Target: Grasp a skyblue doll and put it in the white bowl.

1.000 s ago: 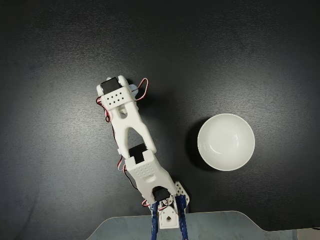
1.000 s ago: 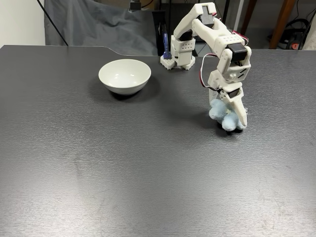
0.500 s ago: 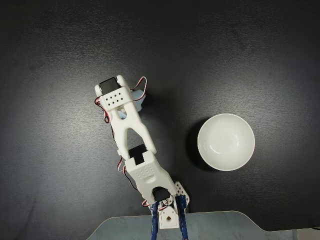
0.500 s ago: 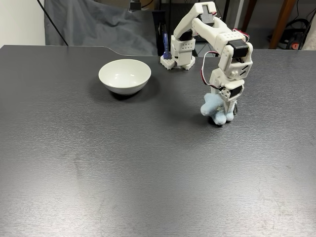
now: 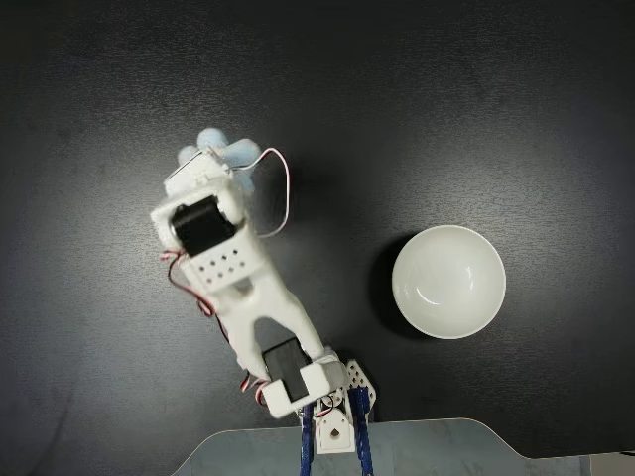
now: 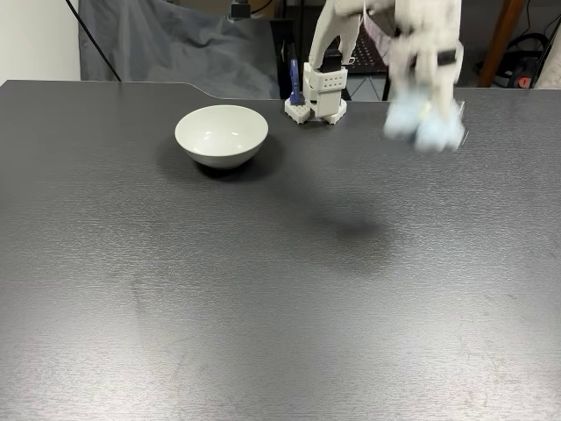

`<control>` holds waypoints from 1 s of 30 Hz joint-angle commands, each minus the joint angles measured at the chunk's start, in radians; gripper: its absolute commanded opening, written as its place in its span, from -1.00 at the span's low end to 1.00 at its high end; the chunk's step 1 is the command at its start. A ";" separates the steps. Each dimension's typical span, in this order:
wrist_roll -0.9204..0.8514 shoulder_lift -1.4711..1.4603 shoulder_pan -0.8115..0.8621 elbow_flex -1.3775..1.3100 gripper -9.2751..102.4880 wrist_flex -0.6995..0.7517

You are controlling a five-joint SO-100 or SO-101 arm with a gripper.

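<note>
With the skyblue doll (image 6: 423, 123) clamped in the fingers and hanging blurred above the worktop (image 6: 263, 289) at upper right of the frame, the grasp looks done — carrying it to the white bowl (image 6: 221, 134), upper left, and releasing remain.

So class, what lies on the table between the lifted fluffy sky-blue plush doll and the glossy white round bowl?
Nothing: in both fixed views, bare dark tabletop separates the doll from the bowl.
</note>
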 commanded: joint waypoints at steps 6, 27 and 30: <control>0.032 0.364 0.037 -0.072 -0.86 0.098; -0.060 0.365 1.212 0.181 -0.86 0.098; -0.132 0.367 1.264 0.316 -0.86 0.098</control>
